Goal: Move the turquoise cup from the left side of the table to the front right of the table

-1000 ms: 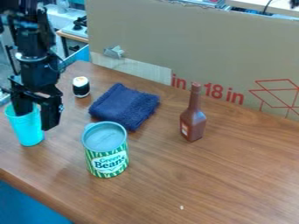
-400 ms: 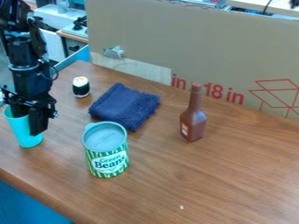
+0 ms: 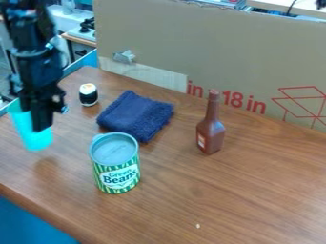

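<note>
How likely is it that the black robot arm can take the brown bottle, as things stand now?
Probably it cannot: the gripper seems closed on the cyan cup. The blue cloth between it and the brown bottle lies low and should hardly block it.

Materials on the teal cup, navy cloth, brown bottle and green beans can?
Teal cup: likely smooth plastic; even, bright colour.
Navy cloth: fabric, probably terry; fuzzy surface, soft folds.
Brown bottle: probably smooth plastic, slight sheen; glass not ruled out.
Green beans can: plain gray top, striped printed side; metal or plastic, can't tell.
</note>
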`<state>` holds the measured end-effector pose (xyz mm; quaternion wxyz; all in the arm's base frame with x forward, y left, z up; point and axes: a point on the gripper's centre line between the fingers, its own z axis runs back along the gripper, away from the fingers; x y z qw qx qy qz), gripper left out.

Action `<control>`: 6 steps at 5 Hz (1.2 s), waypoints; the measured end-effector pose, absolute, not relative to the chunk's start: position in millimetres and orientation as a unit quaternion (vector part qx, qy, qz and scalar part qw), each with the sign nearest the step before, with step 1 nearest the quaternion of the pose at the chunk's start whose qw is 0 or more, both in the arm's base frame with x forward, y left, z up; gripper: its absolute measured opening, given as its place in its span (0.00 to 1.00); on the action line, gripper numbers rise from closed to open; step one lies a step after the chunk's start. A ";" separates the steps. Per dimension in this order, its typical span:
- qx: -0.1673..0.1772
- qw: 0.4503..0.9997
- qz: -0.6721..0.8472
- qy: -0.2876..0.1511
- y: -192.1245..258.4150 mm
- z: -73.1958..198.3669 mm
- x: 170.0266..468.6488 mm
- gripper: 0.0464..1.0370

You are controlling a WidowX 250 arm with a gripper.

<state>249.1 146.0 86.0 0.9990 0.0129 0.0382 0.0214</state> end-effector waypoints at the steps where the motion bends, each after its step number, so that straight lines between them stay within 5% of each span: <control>1: 0.043 0.998 -0.047 -0.011 98.9 136.8 261.4 0.06; 2: 0.043 0.988 -0.136 -0.065 48.8 175.2 262.6 0.06; 3: 0.019 0.974 -0.215 -0.070 1.6 172.9 261.3 0.06; 6: 0.009 0.944 -0.330 -0.008 -141.9 98.7 222.3 0.06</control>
